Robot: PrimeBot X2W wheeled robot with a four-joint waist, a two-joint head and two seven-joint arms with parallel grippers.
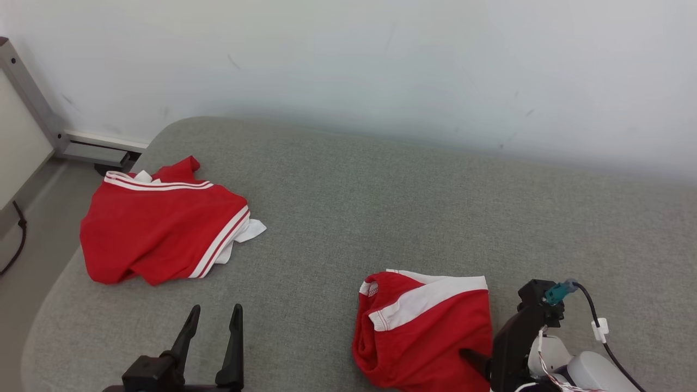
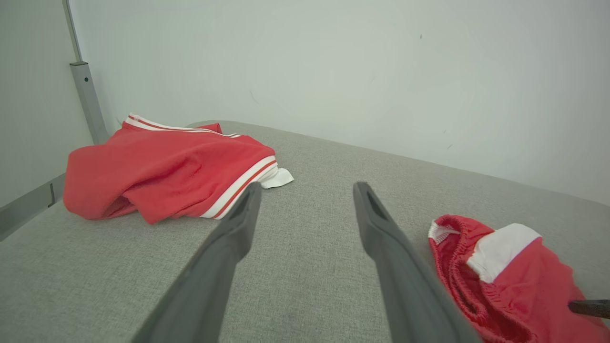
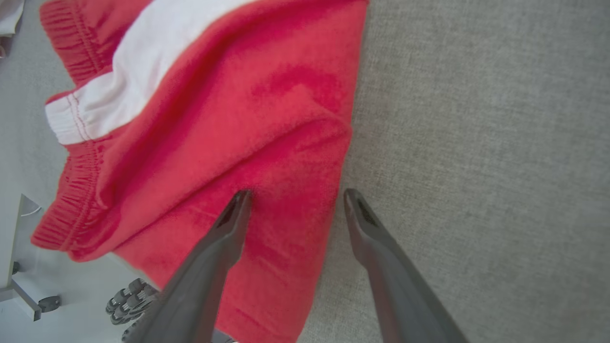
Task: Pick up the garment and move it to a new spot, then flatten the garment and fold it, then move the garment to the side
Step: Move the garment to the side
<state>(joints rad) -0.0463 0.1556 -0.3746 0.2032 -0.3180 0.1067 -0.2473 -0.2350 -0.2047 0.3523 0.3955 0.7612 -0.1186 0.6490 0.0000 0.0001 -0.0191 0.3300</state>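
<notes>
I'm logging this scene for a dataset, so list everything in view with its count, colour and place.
shorts: one, red with a white band, near right of the cushion
top: one, red with white stripes, crumpled at the cushion's far left
cushion: one, grey fabric, under both garments
wall: one, white, behind the cushion
metal post: one, grey, far left by the wall
cable: one, black, on the floor at left
left claw: one, dark, open, over bare cushion at lower left
right claw: one, dark, open, astride an edge of the shorts
</notes>
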